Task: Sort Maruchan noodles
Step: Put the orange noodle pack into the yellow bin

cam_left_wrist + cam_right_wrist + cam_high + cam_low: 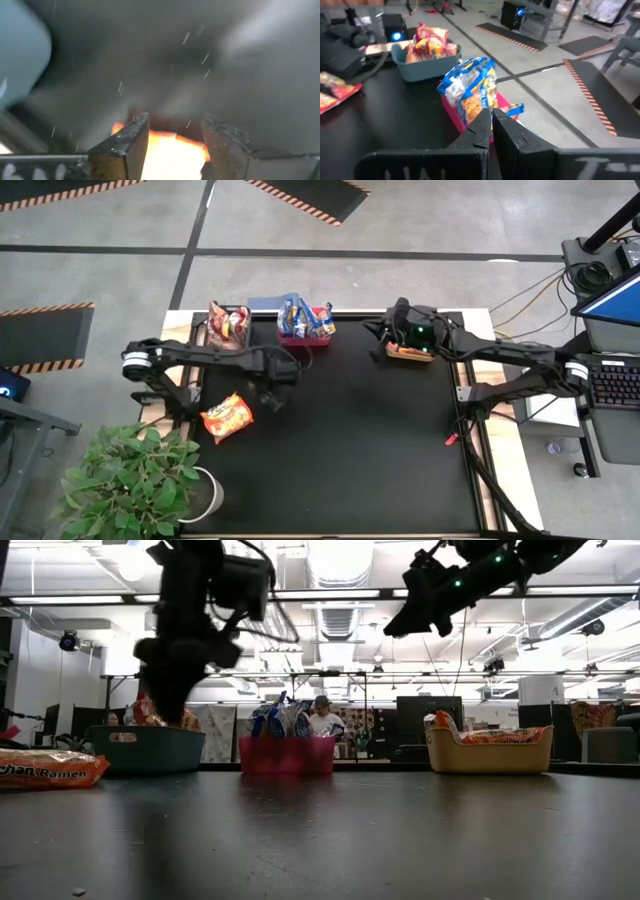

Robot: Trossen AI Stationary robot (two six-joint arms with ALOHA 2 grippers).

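One orange noodle packet [227, 417] lies before three bins [305, 333].

one packet [227, 418] alone on table [350, 450] front-left | three filled bins [305, 332] along back edge

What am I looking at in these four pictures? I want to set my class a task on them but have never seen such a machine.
It is a robot with two dark arms working at a black table. One picture looks straight down, one looks level across the tabletop, and two come from cameras on the wrists.

At the table's far edge stand three bins: a grey bin holding red-orange noodle packets, a red bin holding blue-and-yellow packets, and a yellow bin.

One orange Maruchan Ramen packet lies loose on the table. The left gripper hangs beside it, fingers apart, holding nothing. The right gripper hovers near the yellow bin, fingers shut and empty.
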